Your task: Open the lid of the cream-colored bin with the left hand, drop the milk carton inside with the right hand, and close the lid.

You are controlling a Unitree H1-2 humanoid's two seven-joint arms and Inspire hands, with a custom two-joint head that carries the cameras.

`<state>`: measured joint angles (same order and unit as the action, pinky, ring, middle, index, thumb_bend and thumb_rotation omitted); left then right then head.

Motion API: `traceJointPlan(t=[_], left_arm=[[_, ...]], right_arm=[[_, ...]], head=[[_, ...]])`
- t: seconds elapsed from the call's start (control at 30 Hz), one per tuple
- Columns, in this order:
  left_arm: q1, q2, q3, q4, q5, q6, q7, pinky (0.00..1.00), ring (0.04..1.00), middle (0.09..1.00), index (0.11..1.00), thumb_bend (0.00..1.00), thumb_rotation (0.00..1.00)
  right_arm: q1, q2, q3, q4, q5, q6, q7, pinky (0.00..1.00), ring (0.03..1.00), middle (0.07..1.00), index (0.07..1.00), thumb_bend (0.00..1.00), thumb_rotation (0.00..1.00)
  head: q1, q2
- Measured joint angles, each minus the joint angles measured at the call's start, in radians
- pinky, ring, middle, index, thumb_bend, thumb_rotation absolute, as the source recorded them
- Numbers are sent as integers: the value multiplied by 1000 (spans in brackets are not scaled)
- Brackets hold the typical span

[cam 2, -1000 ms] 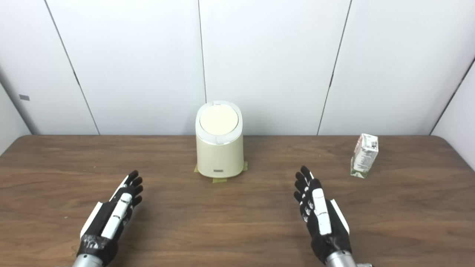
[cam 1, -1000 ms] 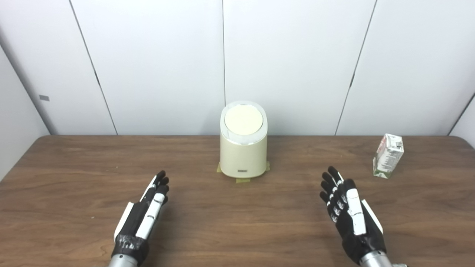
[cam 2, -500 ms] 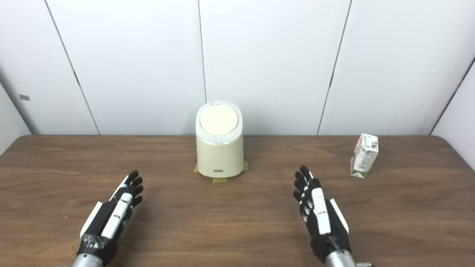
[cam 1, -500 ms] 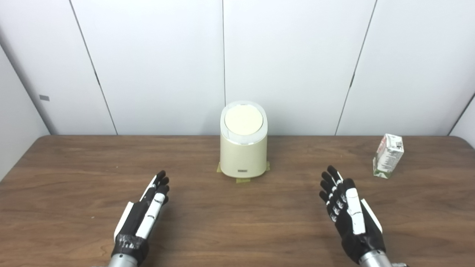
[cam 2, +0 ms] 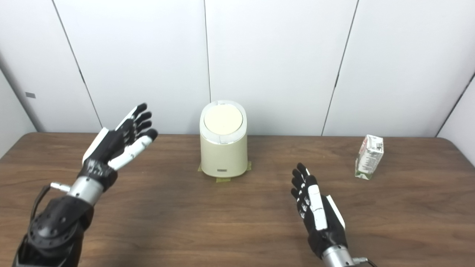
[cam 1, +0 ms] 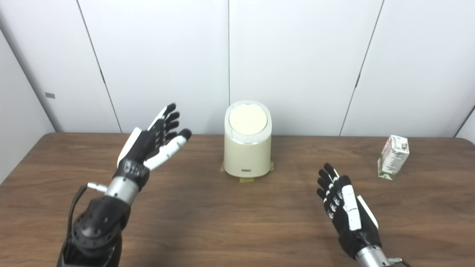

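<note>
The cream-colored bin [cam 1: 247, 155] stands at the middle back of the table, its round lid [cam 1: 248, 119] closed. The milk carton [cam 1: 392, 157] stands upright at the far right, also in the right eye view [cam 2: 369, 157]. My left hand [cam 1: 153, 141] is raised above the table to the left of the bin, open and empty, fingers spread toward the bin. My right hand [cam 1: 345, 209] is low over the table at the front right, open and empty, well short of the carton.
The bin sits on strips of tape [cam 1: 246, 179] stuck to the brown wooden table [cam 1: 207, 218]. White wall panels [cam 1: 297, 55] stand close behind the table's back edge.
My left hand has moved up and forward to bin height. My right hand has barely moved. The camera has shifted slightly.
</note>
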<state>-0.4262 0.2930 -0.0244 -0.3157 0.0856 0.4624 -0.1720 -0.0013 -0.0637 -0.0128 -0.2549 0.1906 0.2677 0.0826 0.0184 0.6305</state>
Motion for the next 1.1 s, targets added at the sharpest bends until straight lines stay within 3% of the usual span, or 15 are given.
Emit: traceJointPlan(t=[0.17, 0.3, 0.67, 0.8, 1.1], left_arm=[[-172, 2, -36, 134, 43, 9, -30, 927, 938, 949, 999, 769, 413], [-251, 10, -106, 234, 79, 12, -79, 893, 925, 944, 989, 772, 347], [-456, 5, -190, 529, 171, 13, -188, 843, 907, 945, 991, 806, 104], [-514, -14, -201, 609, 209, 13, -205, 841, 900, 948, 990, 803, 25], [-559, -58, -214, 698, 310, 13, -229, 806, 883, 938, 982, 795, 0]], right_arm=[[-1, 2, 1, 0, -1, 0, 0, 1000, 1000, 987, 1000, 657, 992], [-4, 1, -1, 17, -2, -1, 0, 1000, 1000, 983, 1000, 660, 985], [-4, -4, 7, 20, -13, -1, 5, 1000, 990, 975, 999, 644, 1000], [-4, -5, 9, 20, -14, -1, 9, 1000, 990, 974, 997, 643, 998], [-4, -5, 17, 18, -21, 0, 9, 1000, 985, 973, 997, 644, 1000]], head=[[2, 0], [0, -3], [-6, 0], [-5, 5], [-5, 3]])
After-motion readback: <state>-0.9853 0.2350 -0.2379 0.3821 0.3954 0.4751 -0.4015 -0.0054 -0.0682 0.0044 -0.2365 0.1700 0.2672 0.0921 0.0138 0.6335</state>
